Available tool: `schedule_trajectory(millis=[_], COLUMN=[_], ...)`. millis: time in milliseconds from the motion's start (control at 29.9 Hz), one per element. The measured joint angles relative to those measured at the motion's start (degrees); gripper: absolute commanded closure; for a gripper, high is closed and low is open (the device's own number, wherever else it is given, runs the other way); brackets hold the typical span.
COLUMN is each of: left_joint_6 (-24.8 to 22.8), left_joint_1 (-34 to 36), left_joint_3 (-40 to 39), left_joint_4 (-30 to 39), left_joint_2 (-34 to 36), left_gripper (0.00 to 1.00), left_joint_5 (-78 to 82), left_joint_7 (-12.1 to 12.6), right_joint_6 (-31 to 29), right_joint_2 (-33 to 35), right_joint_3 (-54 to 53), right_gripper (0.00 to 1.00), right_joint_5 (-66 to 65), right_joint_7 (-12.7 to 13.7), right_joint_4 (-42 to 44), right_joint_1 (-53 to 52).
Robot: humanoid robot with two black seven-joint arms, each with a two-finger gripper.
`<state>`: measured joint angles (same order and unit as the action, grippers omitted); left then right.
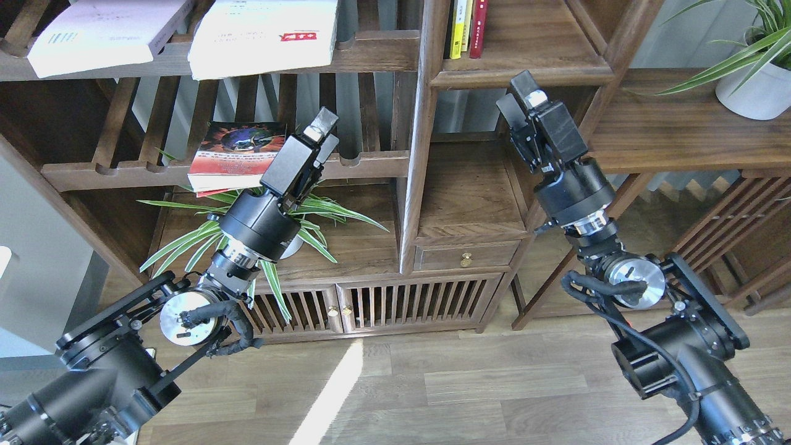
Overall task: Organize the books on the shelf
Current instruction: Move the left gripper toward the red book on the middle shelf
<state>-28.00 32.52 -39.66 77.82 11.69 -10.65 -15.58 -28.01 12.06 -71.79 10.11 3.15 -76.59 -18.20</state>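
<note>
dk brown wood shelf (519,74) w/ matt grain, glossy paper red-and-dark book (232,157), smooth wood-plank floor (463,383)

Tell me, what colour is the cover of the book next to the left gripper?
Red with a dark illustrated picture, seen in the head view.

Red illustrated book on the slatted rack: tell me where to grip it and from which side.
Grip the front edge of the red book, which overhangs the rack's rail, coming from the front. It lies flat, so one finger goes above and one below. The left gripper is closest.
</note>
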Motion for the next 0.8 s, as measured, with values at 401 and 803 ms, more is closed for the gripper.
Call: schedule_trajectory(millis=[401, 803], left_joint_6=[0.0, 0.0], left_joint_1=[-0.25, -2.63], left_joint_3=[-0.6, -0.29], left_joint_4=[0.24, 1.59], left_joint_2=[0.25, 1.7], left_gripper=[0.01, 0.01], left_joint_5=[1.04, 0.16], left_joint_7=[-0.56, -0.68], right_joint_6=[0.0, 0.01], right_joint_2=[-0.01, -0.03], right_joint_3=[0.22, 0.35], right_gripper=[0.01, 0.01], right_joint_5=[0.0, 0.0], right_joint_7=[0.0, 0.0], right_joint_4=[0.04, 0.04], right_joint_1=[-0.42, -1.3])
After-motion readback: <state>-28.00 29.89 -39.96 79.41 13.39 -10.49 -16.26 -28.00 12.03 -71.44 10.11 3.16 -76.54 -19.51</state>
